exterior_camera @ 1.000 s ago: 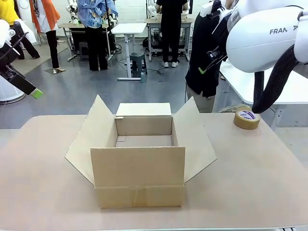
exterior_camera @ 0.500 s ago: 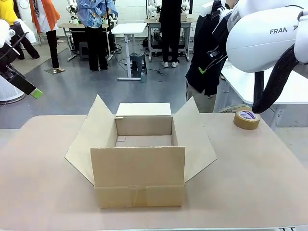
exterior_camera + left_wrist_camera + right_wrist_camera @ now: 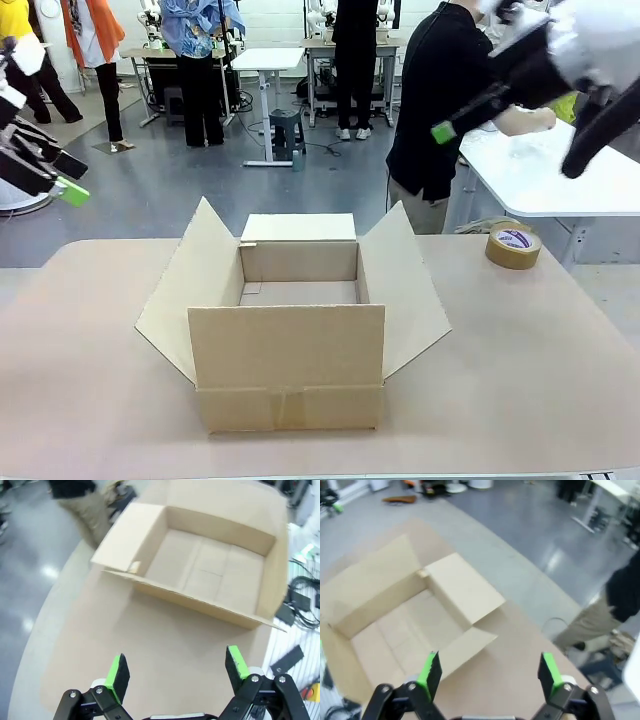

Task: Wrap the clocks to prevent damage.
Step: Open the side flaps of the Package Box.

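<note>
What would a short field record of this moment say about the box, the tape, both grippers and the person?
box: open brown cardboard box, mid-table, four flaps spread, bare floor inside
tape: brown packing-tape roll, lying flat at the far right of the tan table, apart from the box
left gripper: open, hovers above the table, holds nothing
right gripper: open, hovers high to the right of the box, holds nothing
person: black top, khaki trousers, standing beyond the table's far right edge

Cardboard box (image 3: 287, 380), flaps spread, mid-table (image 3: 520, 370); brown tape roll (image 3: 513, 247) far right; person in black (image 3: 430, 100) beyond.
</note>
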`<action>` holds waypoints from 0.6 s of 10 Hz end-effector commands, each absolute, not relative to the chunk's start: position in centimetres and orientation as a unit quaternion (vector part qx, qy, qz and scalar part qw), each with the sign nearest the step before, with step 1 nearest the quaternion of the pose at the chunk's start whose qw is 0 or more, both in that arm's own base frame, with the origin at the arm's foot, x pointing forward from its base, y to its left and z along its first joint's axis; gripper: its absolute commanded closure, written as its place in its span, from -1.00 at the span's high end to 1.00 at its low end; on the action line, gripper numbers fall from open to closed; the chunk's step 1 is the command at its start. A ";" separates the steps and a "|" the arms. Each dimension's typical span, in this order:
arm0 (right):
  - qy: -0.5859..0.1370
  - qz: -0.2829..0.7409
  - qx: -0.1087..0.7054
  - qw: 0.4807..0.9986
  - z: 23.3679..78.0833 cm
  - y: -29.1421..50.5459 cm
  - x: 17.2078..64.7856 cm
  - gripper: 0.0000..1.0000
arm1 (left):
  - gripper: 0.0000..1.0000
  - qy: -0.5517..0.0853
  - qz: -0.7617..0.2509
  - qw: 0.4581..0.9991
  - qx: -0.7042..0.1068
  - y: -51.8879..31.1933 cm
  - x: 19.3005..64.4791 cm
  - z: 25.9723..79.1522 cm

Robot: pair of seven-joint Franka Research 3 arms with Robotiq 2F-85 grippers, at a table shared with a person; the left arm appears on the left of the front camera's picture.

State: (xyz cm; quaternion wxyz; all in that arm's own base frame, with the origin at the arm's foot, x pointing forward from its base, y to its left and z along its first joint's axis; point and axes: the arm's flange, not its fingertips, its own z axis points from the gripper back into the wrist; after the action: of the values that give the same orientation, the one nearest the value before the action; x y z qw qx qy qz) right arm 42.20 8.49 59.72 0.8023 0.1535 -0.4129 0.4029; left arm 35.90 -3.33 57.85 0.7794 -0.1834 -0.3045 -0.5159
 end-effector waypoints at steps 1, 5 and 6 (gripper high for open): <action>-0.366 0.447 0.180 0.796 57.6 2.3 42.5 1.00 | 1.00 -0.279 -0.536 0.774 -0.190 -1.2 37.2 58.6; -0.350 0.460 0.163 0.799 56.3 -3.0 40.4 1.00 | 1.00 -0.313 -0.494 0.798 -0.145 2.6 37.4 60.4; -0.360 0.458 0.165 0.796 56.5 -3.7 40.0 1.00 | 1.00 -0.314 -0.492 0.800 -0.140 3.4 37.5 60.8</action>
State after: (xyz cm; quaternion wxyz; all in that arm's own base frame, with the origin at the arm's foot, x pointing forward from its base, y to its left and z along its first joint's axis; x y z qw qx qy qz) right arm 40.42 -4.10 56.13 0.8028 0.1629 -0.3461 0.4574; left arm 37.38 3.48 60.71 0.8047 -0.1408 -0.3042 -0.4900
